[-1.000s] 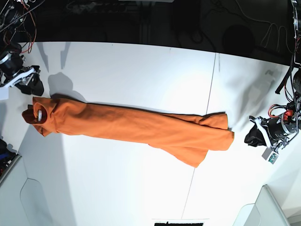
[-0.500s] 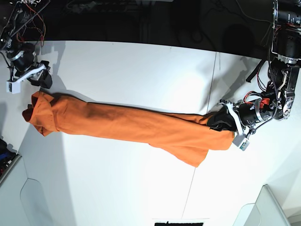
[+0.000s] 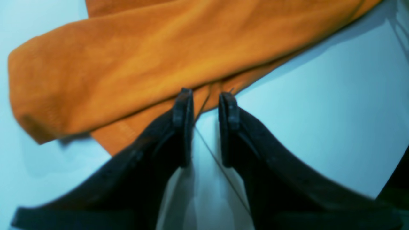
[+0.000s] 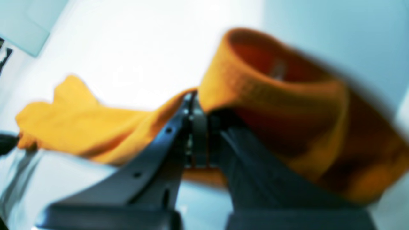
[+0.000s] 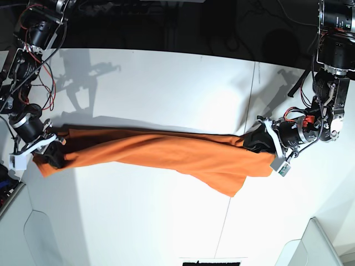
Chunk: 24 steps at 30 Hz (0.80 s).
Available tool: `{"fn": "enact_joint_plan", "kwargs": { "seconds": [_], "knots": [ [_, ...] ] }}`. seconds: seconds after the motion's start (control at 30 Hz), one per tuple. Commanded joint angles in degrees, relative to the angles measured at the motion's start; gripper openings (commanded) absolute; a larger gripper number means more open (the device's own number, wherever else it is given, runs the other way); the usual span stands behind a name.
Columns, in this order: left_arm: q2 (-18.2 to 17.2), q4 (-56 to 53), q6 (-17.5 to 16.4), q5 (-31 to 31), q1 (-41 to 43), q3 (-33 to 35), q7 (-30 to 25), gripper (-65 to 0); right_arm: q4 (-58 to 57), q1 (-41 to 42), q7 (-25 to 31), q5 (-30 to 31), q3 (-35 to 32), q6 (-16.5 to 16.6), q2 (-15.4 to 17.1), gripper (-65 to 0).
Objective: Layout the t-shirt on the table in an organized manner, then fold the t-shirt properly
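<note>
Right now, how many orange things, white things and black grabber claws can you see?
Orange: 1, the t-shirt
White: 1, the table
Black claws: 2, the left gripper and the right gripper
Total: 4

Lighting: bright, from overhead; the white bench glares near its centre. Shadows: hard arm shadows across the far-left bench surface, soft shadow along the t-shirt edge. Base view: sharp, wide-angle bending at edges, dark background. Left wrist view: cool blue cast, mild blur. Right wrist view: heavily blurred, overexposed bench, collar out of focus.
</note>
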Motion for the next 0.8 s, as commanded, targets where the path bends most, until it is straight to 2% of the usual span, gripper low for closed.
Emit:
{"fn": "enact_joint_plan", "kwargs": {
  "seconds": [0.0, 0.13, 0.17, 0.27, 0.3, 0.4, 0.57, 0.77],
  "knots": [
    [-1.05, 0.83, -0.49, -0.98, -1.22, -0.48, -1.14, -47.8, 0.96, 3.28, 1.64, 0.55, 0.09, 0.20, 0.81, -65.0],
    [-0.96, 0.83, -0.49, -1.01, -1.29, -0.48, -1.33, -47.8, -1.66, 10.64, 1.64, -6.29, -0.96, -0.55, -0.26, -65.0],
    [-0.96, 0.83, -0.49, -1.01, -1.29, -0.48, -1.49, -47.8, -3.61, 12.24, 1.88, -7.37, -1.55, -1.03, -0.52, -60.0],
    [-0.98, 0.83, -0.49, -1.01, -1.22, -0.44, -1.49, -47.8, -10.60, 15.47, 5.11, -9.92, -3.96, -2.01, -0.92, -27.4],
    [-0.98, 0.83, -0.49, -0.98, -1.22, -0.44, -1.46, -47.8, -12.79, 16.15, 6.05, -10.67, -4.85, -2.01, -0.92, -21.6],
    [-1.01, 0.83, -0.49, -0.90, -1.29, -0.44, -1.46, -47.8, -15.41, 15.98, 5.38, -10.91, -6.47, -1.99, -0.98, -20.3],
    [-1.09, 0.81, -0.49, 1.51, -1.20, -0.44, -1.46, -47.8, -12.74, 11.50, 1.05, -6.84, -5.68, -1.99, -1.09, -20.4],
    [-2.78, 0.81, -0.49, 1.60, -1.22, -0.44, -2.75, -47.8, -9.90, 3.61, 1.05, -4.13, -3.23, -1.99, -1.40, -20.4]
  ]
}}
